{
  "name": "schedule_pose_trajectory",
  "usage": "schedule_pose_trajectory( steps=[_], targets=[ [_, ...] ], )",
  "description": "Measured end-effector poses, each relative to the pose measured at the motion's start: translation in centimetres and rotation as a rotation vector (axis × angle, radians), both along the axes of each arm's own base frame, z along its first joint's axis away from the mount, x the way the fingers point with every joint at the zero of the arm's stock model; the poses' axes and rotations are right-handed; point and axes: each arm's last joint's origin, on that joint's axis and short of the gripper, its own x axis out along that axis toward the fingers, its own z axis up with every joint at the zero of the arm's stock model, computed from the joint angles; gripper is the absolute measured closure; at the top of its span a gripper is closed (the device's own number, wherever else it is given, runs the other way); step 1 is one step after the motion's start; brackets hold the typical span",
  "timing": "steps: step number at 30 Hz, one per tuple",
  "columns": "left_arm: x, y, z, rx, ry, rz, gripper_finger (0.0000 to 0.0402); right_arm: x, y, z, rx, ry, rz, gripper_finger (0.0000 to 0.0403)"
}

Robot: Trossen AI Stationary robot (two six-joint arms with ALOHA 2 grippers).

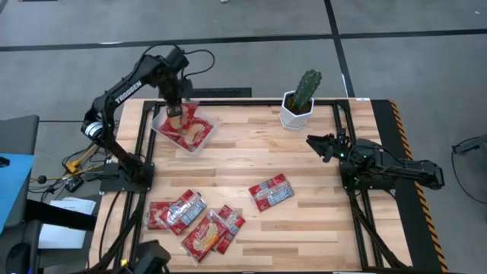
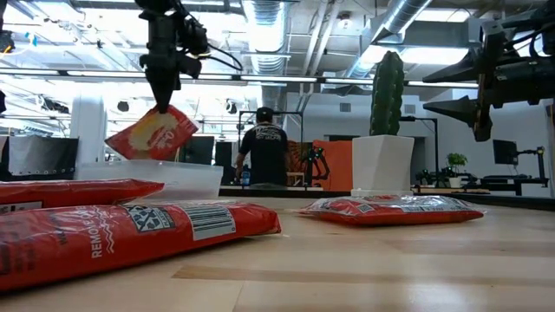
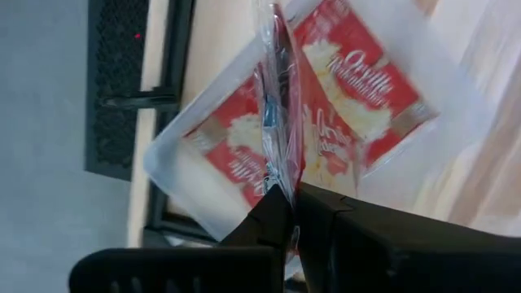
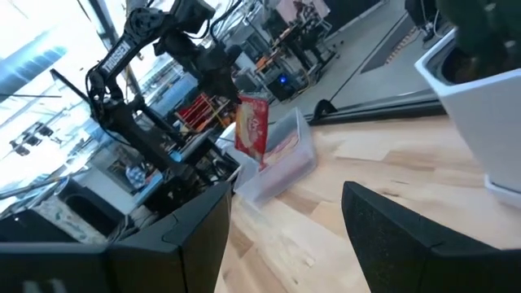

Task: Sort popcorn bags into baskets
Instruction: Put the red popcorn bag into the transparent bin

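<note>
My left gripper (image 1: pixel 175 109) hangs over the clear tray (image 1: pixel 199 147) at the table's far left and is shut on a red popcorn bag (image 2: pixel 153 134). That bag dangles above the tray (image 2: pixel 186 178). Red-and-cream bags (image 3: pixel 358 89) lie flat inside the tray. One loose bag (image 1: pixel 271 192) lies flat at mid-table. Several more (image 1: pixel 194 221) lie overlapping near the near-left edge. My right gripper (image 1: pixel 316 143) is open and holds nothing, raised above the table's right side near the cactus pot. My left gripper pinches the held bag by its top edge (image 3: pixel 279 181) between the two fingers, coming from above and pointing down. The bag hangs below the fingers, tilted and lifted clear. Its lower end (image 4: pixel 262 159) is just above the tray.
A white faceted pot with a green cactus (image 1: pixel 299 106) stands at the far edge, right of centre. Bare wood lies between the tray and the mid-table bag. A person (image 2: pixel 263 147) stands in the room beyond the table.
</note>
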Motion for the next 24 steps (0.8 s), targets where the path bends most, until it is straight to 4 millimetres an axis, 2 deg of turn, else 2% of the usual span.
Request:
schedule_pose_trajectory(
  steps=[6, 14, 20, 24],
  targets=[
    [-0.1, 1.4, -1.3, -0.028, 0.033, -0.035, 0.0401, 0.0, -0.1, 0.0, 0.0, -0.003, -0.025, 0.0143],
    [0.8, 2.9, -4.7, -0.151, 0.158, -0.029, 0.0401, 0.0, -0.1, 0.0, 0.004, -0.005, -0.029, 0.0143],
    [1.4, 3.8, -6.4, -0.111, 0.304, -0.104, 0.0401, 0.0, -0.1, 0.0, 0.004, -0.005, -0.029, 0.0143],
    [1.3, 4.2, -6.8, -0.118, 0.32, -0.153, 0.0401, 0.0, -0.1, 0.0, 0.004, -0.005, -0.029, 0.0143]
  ],
)
